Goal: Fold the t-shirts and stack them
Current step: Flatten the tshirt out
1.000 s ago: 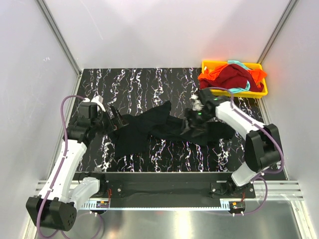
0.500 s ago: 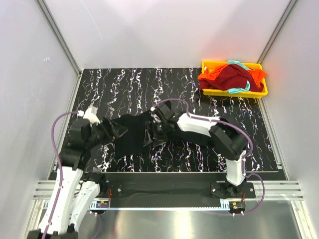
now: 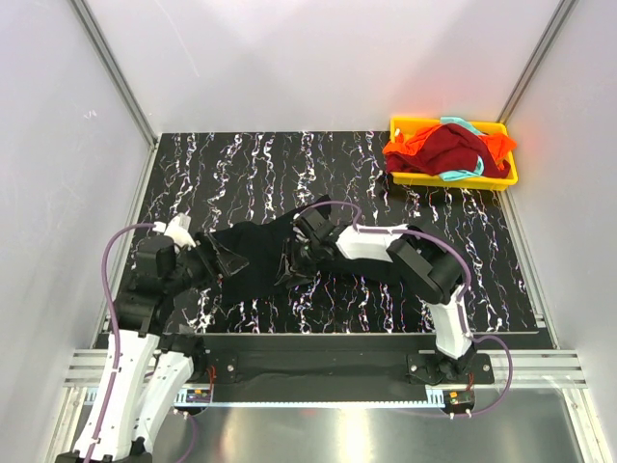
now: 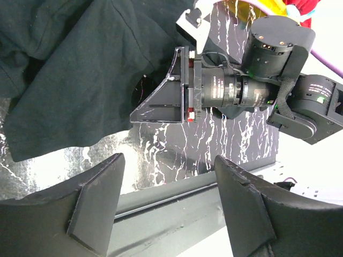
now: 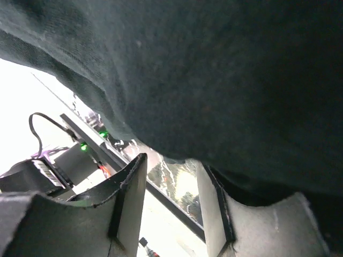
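A black t-shirt (image 3: 255, 260) lies bunched on the dark marbled table, left of centre. My left gripper (image 3: 224, 258) is at its left edge, open, and the left wrist view shows nothing between the fingers of this gripper (image 4: 169, 158). The black t-shirt (image 4: 80, 69) lies beyond them. My right gripper (image 3: 289, 265) is at the shirt's middle, partly under fabric. In the right wrist view the black t-shirt (image 5: 214, 64) hangs over the tips of that gripper (image 5: 171, 159), with a bare gap between the fingers. Dark red (image 3: 458, 147), orange (image 3: 410, 149) and teal (image 3: 465, 174) shirts are heaped at the back right.
The yellow tray (image 3: 400, 122) holding the heap sits in the table's far right corner. White walls with metal posts close in the back and sides. A metal rail (image 3: 328, 362) runs along the near edge between the arm bases.
My right arm has swept left across the table, with the shirt's right part still spread out under it. The left arm pulled back nearer its base. Both grippers have narrowed.
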You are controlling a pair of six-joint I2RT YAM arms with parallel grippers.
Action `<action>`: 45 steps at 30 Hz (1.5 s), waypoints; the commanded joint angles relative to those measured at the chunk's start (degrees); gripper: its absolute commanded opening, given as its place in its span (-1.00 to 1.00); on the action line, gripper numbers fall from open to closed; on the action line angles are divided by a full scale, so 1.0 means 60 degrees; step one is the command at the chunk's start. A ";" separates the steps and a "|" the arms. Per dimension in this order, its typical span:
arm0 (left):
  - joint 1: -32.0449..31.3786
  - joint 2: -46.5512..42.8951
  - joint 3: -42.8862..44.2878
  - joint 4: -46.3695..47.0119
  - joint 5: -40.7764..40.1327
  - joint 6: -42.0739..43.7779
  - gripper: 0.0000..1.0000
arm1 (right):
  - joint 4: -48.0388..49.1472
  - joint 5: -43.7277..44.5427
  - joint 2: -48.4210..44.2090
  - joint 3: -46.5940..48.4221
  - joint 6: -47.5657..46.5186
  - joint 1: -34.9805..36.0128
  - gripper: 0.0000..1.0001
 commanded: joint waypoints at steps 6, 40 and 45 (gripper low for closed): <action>0.0039 0.0110 0.0744 -0.0278 0.0073 0.0633 0.45 | 0.0341 0.0123 0.0248 -0.0078 0.0554 0.0439 -0.06; -0.3270 0.1194 -0.2741 0.0657 -0.0981 -0.3188 -0.29 | -0.4786 0.3172 -0.6269 -0.1745 -0.2273 -0.1388 0.60; -0.4046 0.1004 -0.3370 0.0777 -0.1668 -0.4432 -0.29 | -0.4859 0.2790 -0.7337 -0.2508 -0.2215 -0.2255 0.51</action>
